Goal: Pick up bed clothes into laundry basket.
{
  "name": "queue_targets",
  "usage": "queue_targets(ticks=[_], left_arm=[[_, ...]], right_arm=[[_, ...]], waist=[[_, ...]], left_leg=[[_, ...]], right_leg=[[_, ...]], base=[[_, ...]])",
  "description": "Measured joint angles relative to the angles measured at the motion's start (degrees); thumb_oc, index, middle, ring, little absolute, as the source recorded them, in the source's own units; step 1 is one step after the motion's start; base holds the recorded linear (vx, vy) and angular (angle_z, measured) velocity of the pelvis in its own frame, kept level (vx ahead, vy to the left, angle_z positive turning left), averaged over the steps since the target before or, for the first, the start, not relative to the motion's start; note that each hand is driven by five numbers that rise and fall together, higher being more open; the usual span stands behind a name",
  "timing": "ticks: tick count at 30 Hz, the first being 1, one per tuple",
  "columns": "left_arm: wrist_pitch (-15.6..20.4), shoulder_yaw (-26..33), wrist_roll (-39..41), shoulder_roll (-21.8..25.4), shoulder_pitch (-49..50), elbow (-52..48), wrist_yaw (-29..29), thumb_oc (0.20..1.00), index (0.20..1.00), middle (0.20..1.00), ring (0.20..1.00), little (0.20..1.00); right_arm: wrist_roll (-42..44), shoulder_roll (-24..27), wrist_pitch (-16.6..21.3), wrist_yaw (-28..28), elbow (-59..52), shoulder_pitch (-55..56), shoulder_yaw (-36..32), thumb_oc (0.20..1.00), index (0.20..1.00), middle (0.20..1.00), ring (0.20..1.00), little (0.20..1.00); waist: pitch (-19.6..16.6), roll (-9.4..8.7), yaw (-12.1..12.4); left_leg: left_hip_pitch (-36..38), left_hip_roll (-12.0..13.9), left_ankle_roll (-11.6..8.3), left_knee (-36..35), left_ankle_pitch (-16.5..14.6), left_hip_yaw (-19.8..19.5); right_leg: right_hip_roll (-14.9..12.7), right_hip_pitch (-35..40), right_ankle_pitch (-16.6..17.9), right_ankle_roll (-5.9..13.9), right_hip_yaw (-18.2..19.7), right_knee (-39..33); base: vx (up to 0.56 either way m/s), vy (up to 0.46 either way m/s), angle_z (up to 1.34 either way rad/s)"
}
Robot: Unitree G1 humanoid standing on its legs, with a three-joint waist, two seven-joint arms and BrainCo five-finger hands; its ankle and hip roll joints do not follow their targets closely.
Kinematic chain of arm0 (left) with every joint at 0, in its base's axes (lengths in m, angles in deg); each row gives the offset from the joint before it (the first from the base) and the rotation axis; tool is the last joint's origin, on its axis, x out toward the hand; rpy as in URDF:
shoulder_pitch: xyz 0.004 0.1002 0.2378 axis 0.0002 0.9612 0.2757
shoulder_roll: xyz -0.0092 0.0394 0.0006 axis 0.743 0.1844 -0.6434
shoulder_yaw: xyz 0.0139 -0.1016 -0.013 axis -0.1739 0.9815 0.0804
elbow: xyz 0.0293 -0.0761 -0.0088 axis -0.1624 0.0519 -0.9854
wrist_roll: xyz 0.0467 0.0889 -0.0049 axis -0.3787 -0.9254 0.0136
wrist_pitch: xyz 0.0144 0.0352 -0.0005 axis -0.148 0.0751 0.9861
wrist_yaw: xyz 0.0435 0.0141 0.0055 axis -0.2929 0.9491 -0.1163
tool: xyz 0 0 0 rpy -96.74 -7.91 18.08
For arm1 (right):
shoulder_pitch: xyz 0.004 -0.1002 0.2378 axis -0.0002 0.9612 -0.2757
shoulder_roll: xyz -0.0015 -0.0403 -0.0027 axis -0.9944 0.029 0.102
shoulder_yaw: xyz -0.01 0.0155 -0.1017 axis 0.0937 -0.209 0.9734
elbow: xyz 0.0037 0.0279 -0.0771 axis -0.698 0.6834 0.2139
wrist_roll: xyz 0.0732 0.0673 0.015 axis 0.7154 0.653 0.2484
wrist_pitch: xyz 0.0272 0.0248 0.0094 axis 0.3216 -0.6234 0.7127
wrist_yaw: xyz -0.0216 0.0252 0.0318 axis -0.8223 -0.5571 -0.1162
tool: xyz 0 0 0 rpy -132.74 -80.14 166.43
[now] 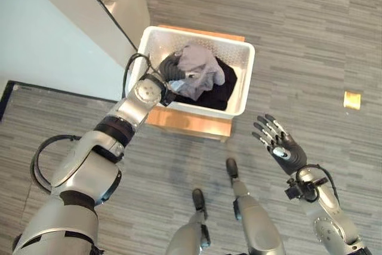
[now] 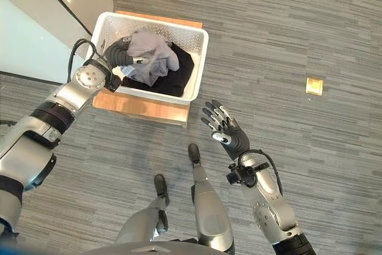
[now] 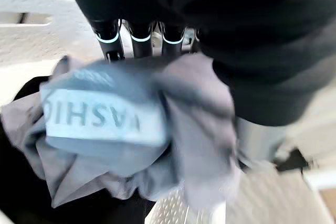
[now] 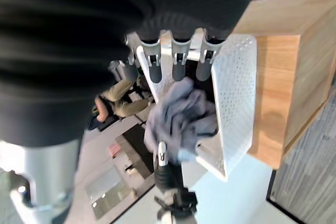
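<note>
**Floor, wooden box and basket**

The grey striped floor (image 1: 286,34) carries a low wooden box (image 1: 191,122). On the box stands the white perforated laundry basket (image 1: 245,82), beside the white wall (image 1: 54,34). Well apart to the right, a small yellow square (image 1: 352,100) lies flat on the floor.

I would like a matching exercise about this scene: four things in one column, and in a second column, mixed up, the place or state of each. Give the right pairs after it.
Things:
1. left hand
2. right hand
3. black garment
4. laundry basket

Places or states:
A. lies at the bottom of the basket, under the grey cloth
B. stands on a low wooden box, beside the wall
C. inside the basket, fingers curled round the grey garment
D. open, fingers spread, above the floor and apart from the basket

Pairs: 1-C, 2-D, 3-A, 4-B
</note>
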Motion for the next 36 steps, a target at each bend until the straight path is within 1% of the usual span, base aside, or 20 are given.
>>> queue_targets(ticks=[4,8,12,15,18,19,21,22,24,25,26,27,29,30,31,32,33,34,35,36], left_arm=[[-0.03,-0.06,-0.01,0.58,-0.28,-2.75,-0.39,1.000,1.000,1.000,1.000,1.000],[0.14,-0.21,0.00,4.69,-0.16,-11.37,-1.78,1.000,1.000,1.000,1.000,1.000],[1.27,0.76,1.16,9.50,0.45,-20.04,-1.89,1.000,1.000,1.000,1.000,1.000],[1.70,11.36,8.45,10.42,10.56,-28.98,-1.72,1.000,1.000,1.000,1.000,1.000],[2.48,23.01,16.64,14.35,27.64,-47.19,-2.02,1.000,1.000,1.000,1.000,1.000],[3.27,29.10,19.23,13.30,36.71,-51.86,-1.99,1.000,1.000,1.000,1.000,1.000],[4.75,43.51,21.66,5.74,55.09,-57.78,-1.44,1.000,1.000,1.000,1.000,1.000],[4.45,47.08,22.44,3.50,60.58,-58.23,-0.73,1.000,1.000,1.000,1.000,1.000],[4.67,60.73,22.44,-9.23,77.87,-64.61,0.18,1.000,1.000,1.000,1.000,1.000],[5.00,63.29,22.56,-14.25,80.17,-64.11,1.13,1.000,1.000,1.000,1.000,1.000],[4.74,64.76,21.90,-18.39,85.66,-59.64,1.98,1.000,1.000,1.000,1.000,1.000],[4.58,65.83,21.52,-21.09,88.12,-58.41,1.96,1.000,1.000,1.000,1.000,1.000],[3.10,64.09,21.28,-22.16,88.39,-52.92,2.76,1.000,1.000,1.000,1.000,1.000],[2.41,62.78,20.66,-23.52,88.36,-50.80,2.36,1.000,1.000,1.000,1.000,1.000],[1.69,61.66,20.37,-25.57,87.71,-49.26,2.22,1.000,1.000,1.000,1.000,1.000],[0.97,60.75,19.99,-25.60,88.85,-48.93,2.15,1.000,1.000,1.000,1.000,1.000],[0.89,60.31,18.90,-26.05,88.00,-48.93,2.39,1.000,1.000,1.000,1.000,1.000],[0.28,58.98,17.88,-24.60,87.01,-48.46,2.64,1.000,1.000,1.000,1.000,1.000],[0.34,58.04,17.69,-23.03,85.64,-48.81,2.46,1.000,1.000,1.000,1.000,1.000],[0.61,58.01,17.10,-21.34,84.45,-48.81,2.32,1.000,1.000,1.000,1.000,1.000]], right_arm=[[-0.03,0.01,-0.06,-0.02,0.01,-0.71,-0.24,1.000,1.000,1.000,1.000,1.000],[-0.32,0.27,-0.26,0.07,-0.23,-2.60,-2.09,1.000,1.000,1.000,1.000,1.000],[-0.68,1.34,-0.30,0.19,-0.27,-3.72,-3.17,1.000,1.000,1.000,1.000,1.000],[-0.77,1.22,-0.91,0.18,-0.24,-5.46,-3.28,1.000,1.000,1.000,1.000,1.000],[-2.63,1.26,-1.19,0.16,-0.28,-6.34,-4.30,1.000,1.000,1.000,1.000,1.000],[-3.13,1.24,-1.53,0.11,-0.25,-6.11,-4.61,1.000,1.000,1.000,1.000,1.000],[-3.65,0.66,-1.94,0.10,-0.28,-5.69,-4.64,1.000,1.000,1.000,1.000,1.000],[-4.74,0.00,-2.07,-0.01,0.14,-5.57,-4.32,1.000,1.000,1.000,1.000,1.000],[-5.77,-2.15,-2.71,0.24,0.90,-6.06,-3.52,1.000,1.000,1.000,1.000,1.000],[-6.07,-2.82,-2.57,0.17,1.26,-4.97,-3.97,1.000,1.000,1.000,1.000,1.000],[-7.57,-3.62,-4.00,0.27,4.11,-4.94,-3.71,1.000,1.000,1.000,1.000,1.000],[-7.60,-3.89,-4.72,0.32,4.30,-4.74,-3.64,1.000,1.000,1.000,1.000,1.000],[-7.75,-5.24,-4.97,0.44,4.99,-4.18,-4.14,1.000,1.000,1.000,1.000,1.000],[-9.32,-5.41,-5.62,0.37,5.35,-5.06,-4.53,1.000,1.000,1.000,1.000,1.000],[-9.71,-5.43,-5.77,0.35,5.37,-5.15,-4.82,1.000,1.000,1.000,1.000,1.000],[-9.80,-7.26,-6.42,0.57,5.20,-5.25,-4.63,1.000,1.000,1.000,1.000,1.000],[-9.80,-7.74,-6.45,0.15,3.88,-5.21,-5.45,1.000,1.000,1.000,1.000,1.000],[-9.79,-9.33,-6.20,0.11,3.52,-4.15,-5.73,1.000,1.000,1.000,1.000,1.000],[-9.79,-9.75,-6.18,0.02,3.57,-3.97,-5.51,1.000,1.000,1.000,1.000,1.000],[-9.79,-9.95,-6.20,0.00,4.08,-4.47,-4.68,1.000,1.000,1.000,1.000,1.000]], waist=[[0.51,0.95,0.09],[0.63,2.57,0.79],[0.11,3.87,3.45],[-0.51,4.82,4.71],[-1.01,4.93,6.89],[-1.79,4.95,8.26],[-4.38,4.67,10.41],[-4.87,4.51,11.90],[-6.49,2.24,14.73],[-7.00,1.77,15.40],[-8.87,0.61,20.86],[-9.48,0.22,21.85],[-10.32,-0.24,24.76],[-10.22,0.01,26.63],[-10.06,1.56,26.35],[-10.62,1.61,27.03],[-9.23,2.56,27.03],[-9.70,3.96,26.45],[-9.97,3.80,25.43],[-10.25,3.40,25.01]], left_leg=[[1.38,0.00,0.01,-0.01,0.00,-0.67],[3.81,0.21,-0.07,-0.01,0.08,-1.52],[5.58,0.47,-0.23,-0.02,0.13,-3.77],[6.19,0.49,-0.25,-0.02,0.17,-4.52],[7.27,0.79,-0.34,-0.14,0.09,-4.79],[7.80,0.96,-0.46,-0.02,-0.04,-5.12],[8.65,1.40,-0.64,-0.01,-0.53,-5.23],[9.46,1.42,-0.66,0.01,-0.49,-5.54],[10.62,1.66,-0.79,-0.02,-1.11,-5.44],[11.17,1.73,-0.78,0.03,-1.09,-5.45],[11.40,1.37,-0.60,0.34,-1.56,-7.49],[11.40,0.96,-0.30,0.75,-1.75,-8.26],[10.70,-0.24,0.26,1.55,-1.47,-11.54],[9.91,-1.02,2.64,2.51,-2.44,-15.52],[9.72,-1.69,3.35,4.26,-2.12,-18.91],[8.94,-3.70,4.08,6.83,-2.78,-20.35],[8.50,-4.48,5.06,9.64,-2.92,-22.94],[7.57,-6.25,5.10,12.82,-3.26,-28.14],[6.80,-6.76,4.88,13.72,-3.40,-31.40],[5.61,-7.02,4.84,14.42,-3.42,-33.72]], right_leg=[[-0.18,1.56,-0.08,0.06,-0.51,0.00],[-0.27,4.46,-0.47,0.01,-1.49,-0.02],[-0.49,7.27,-1.65,0.08,-3.48,-0.02],[-0.65,8.29,-1.98,0.12,-4.46,-0.01],[-0.42,9.37,-1.86,-0.27,-4.67,0.01],[-0.23,10.18,-1.91,-0.27,-4.86,0.01],[0.16,11.01,-2.59,-0.39,-5.03,-0.01],[0.21,11.98,-2.69,-0.37,-5.66,0.01],[0.36,12.67,-3.67,-0.18,-5.46,-0.01],[0.39,13.35,-3.60,-0.32,-5.34,-0.04],[-0.49,14.54,-5.26,-0.02,-7.82,0.00],[-0.93,14.96,-5.56,0.37,-8.45,-0.05],[-2.49,16.05,-6.57,1.21,-11.59,0.86],[-4.29,14.30,-8.03,3.55,-13.38,6.74],[-6.02,11.63,-10.16,5.05,-14.80,15.28],[-9.62,7.76,-9.89,5.09,-13.06,27.22],[-10.51,4.74,-11.10,4.48,-9.50,37.24],[-9.10,2.59,-14.13,4.30,-3.38,43.93],[-5.72,1.19,-16.25,4.46,1.04,45.99],[-1.01,0.89,-18.18,4.13,7.12,43.33]], base=[[0.01,0.002,0.05],[0.02,-0.009,0.13],[0.02,-0.018,0.26],[0.04,0.010,0.14],[0.05,0.013,0.03],[0.04,0.009,0.03],[0.04,0.019,0.08],[0.03,0.023,0.12],[0.04,0.037,0.00],[0.05,0.082,0.32],[0.06,0.115,0.48],[0.04,0.159,0.83],[0.06,0.145,0.89],[0.07,0.164,1.11],[0.07,0.117,1.66],[0.13,0.035,1.80],[0.15,-0.125,2.10],[0.21,-0.177,1.91],[0.15,-0.099,2.13],[0.33,-0.148,2.16]])
